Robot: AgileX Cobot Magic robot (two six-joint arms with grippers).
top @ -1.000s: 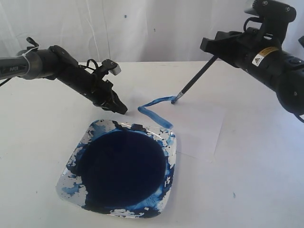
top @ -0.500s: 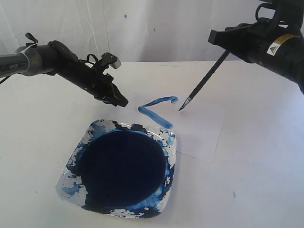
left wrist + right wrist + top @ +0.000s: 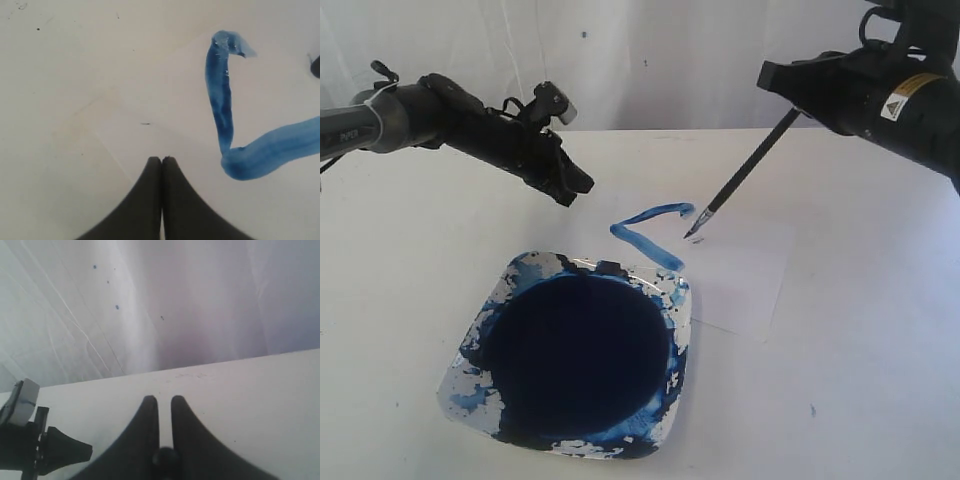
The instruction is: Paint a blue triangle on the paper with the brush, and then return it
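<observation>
At lower centre of the exterior view, a square dish (image 3: 470, 385) holds a dark blue paint pool (image 3: 575, 350). Behind it, at the frame's middle, the paper (image 3: 745, 275) lies flat on the white tabletop (image 3: 860, 340). It bears the blue triangle (image 3: 646, 248) (only two joined strokes, the third side open). The brush (image 3: 745, 175) slants down from the upper right, its tip beside the upper stroke's end; whether it touches the paper is unclear. The right claw (image 3: 164, 401) is clamped on the brush's handle. At upper left, the left claw (image 3: 583, 186) hangs above the tabletop, its fingers pressed together on nothing.
</observation>
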